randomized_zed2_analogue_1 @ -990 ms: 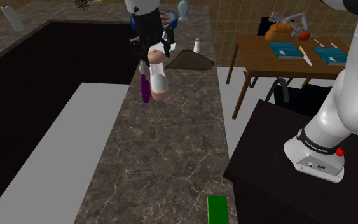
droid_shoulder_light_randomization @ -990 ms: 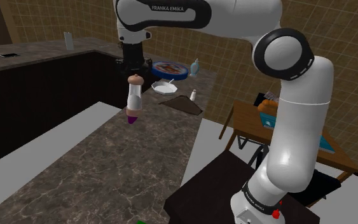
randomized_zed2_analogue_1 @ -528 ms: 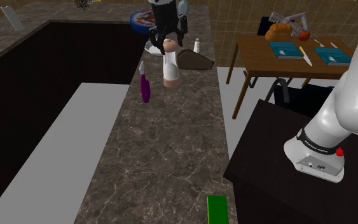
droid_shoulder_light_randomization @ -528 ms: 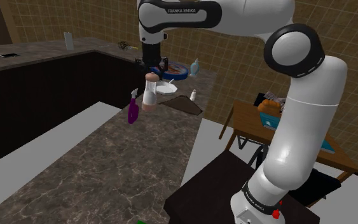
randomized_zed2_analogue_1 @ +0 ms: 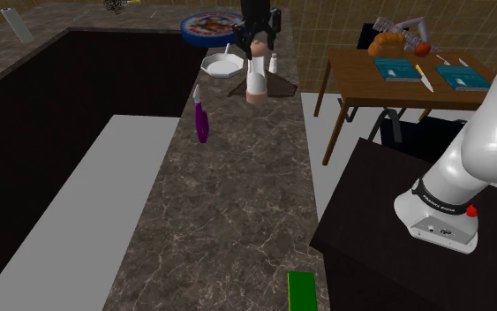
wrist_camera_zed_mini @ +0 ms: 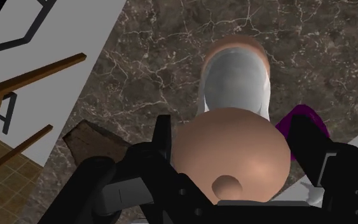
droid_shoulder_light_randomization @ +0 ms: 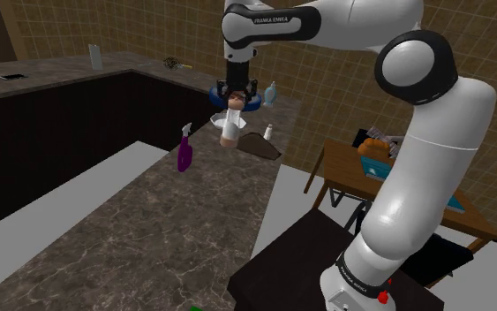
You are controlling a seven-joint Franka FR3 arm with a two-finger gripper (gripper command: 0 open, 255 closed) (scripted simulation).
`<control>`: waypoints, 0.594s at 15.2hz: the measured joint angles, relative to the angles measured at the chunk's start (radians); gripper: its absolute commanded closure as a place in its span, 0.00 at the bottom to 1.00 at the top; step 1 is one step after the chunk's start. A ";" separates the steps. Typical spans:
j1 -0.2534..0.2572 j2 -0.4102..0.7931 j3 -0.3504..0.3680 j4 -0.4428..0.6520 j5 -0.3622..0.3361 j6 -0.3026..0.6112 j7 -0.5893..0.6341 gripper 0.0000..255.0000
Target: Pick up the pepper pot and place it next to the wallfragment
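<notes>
End effector (droid_shoulder_light_randomization: 234, 91) pinches the pepper pot (droid_shoulder_light_randomization: 230, 129) by its tan cap. The pot hangs above the worktop (droid_shoulder_light_randomization: 149, 230), near the dark wall fragment (droid_shoulder_light_randomization: 261, 146). In our judgement, an off-line descent could land the base on the fragment's edge and topple the pot, or clip the white bowl (randomized_zed2_analogue_1: 220, 64). That bowl appears to hold a slim white utensil. We cannot tell whether the blue plate (randomized_zed2_analogue_1: 204, 24) carries anything.

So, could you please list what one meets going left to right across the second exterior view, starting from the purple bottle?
purple bottle → pepper pot, clasped in the pincer → small white shaker → green block → wooden table
</notes>
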State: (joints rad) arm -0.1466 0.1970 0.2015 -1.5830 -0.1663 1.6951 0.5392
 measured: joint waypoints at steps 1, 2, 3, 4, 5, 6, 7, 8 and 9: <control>-0.012 -0.002 -0.008 -0.002 0.000 0.003 -0.019 1.00; -0.026 0.003 -0.017 -0.001 -0.001 0.010 -0.042 1.00; -0.040 -0.006 -0.026 -0.011 0.001 0.014 -0.065 1.00; -0.051 0.008 -0.035 0.000 -0.002 0.020 -0.084 1.00; -0.065 0.004 -0.044 -0.004 -0.001 0.023 -0.106 1.00; -0.079 0.002 -0.053 -0.009 0.000 0.029 -0.128 1.00; -0.090 0.005 -0.061 0.001 0.000 0.025 -0.148 1.00; -0.103 0.008 -0.069 0.006 0.000 0.028 -0.169 1.00; -0.114 0.023 -0.077 0.025 -0.001 0.026 -0.190 1.00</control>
State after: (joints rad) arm -0.2608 0.2204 0.1240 -1.5582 -0.1675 1.7213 0.3490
